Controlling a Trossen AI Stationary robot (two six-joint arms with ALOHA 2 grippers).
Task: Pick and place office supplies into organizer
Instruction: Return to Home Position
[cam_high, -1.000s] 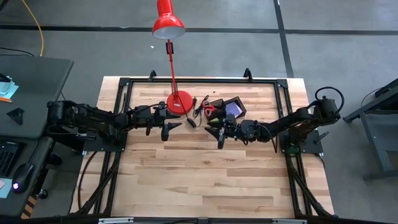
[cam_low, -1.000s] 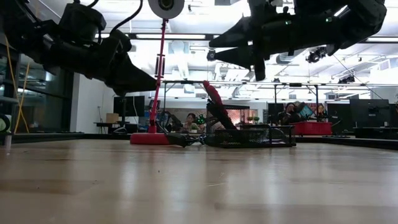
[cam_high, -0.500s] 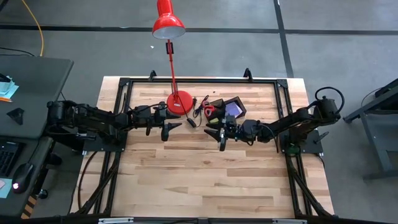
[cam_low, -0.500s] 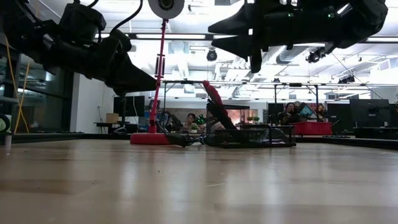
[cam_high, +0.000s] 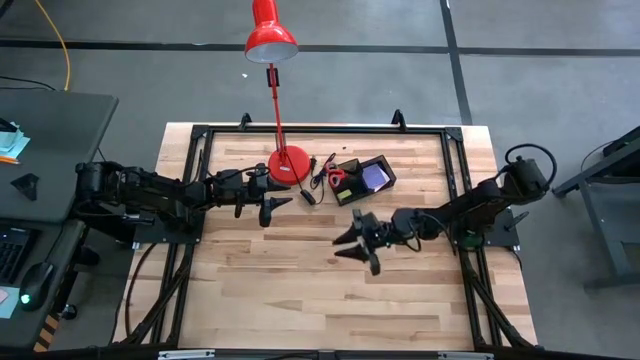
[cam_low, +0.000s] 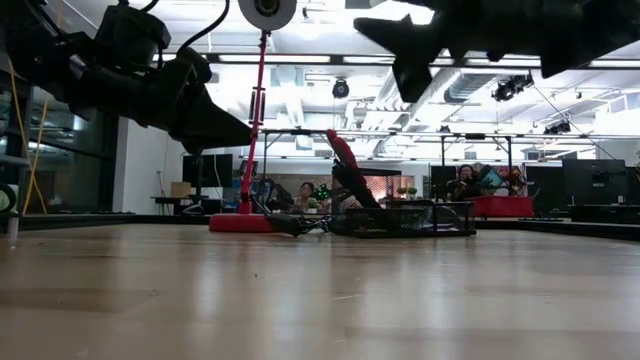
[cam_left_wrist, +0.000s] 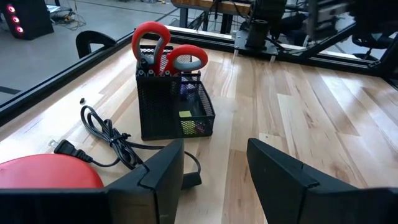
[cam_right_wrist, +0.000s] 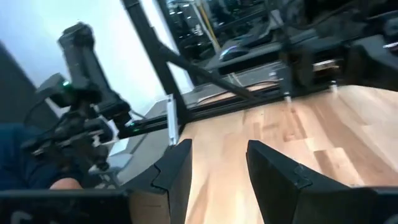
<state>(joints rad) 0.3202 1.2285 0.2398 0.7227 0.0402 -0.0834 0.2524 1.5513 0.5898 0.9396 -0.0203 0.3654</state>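
Since no supplies are seen loose on the table from above, the sorting is judged finished and the step in hand is taken to be the arms' return to rest. In the high view the organizer stands at the far side, just right of the lamp base, with the red-handled scissors at its left end and the purple-blue pad inside. The right gripper is held nearer the middle of the table, apart from the organizer, fingers spread and empty; the left gripper waits near the lamp base, also spread.

In the low view the organizer sits far back with the scissors standing up out of it, and both arms are seen well above the wood.

In the left wrist view the left gripper is parted with nothing between its fingers; the scissors and dark pens stand in the tall compartment, and a yellow piece lies in the low one. A pink pad cannot be made out.

In the right wrist view the right gripper is parted over bare wood.

Nothing further need be gripped – the next move calls only for each arm to be folded back toward its base, kept clear of the lamp and the organizer.
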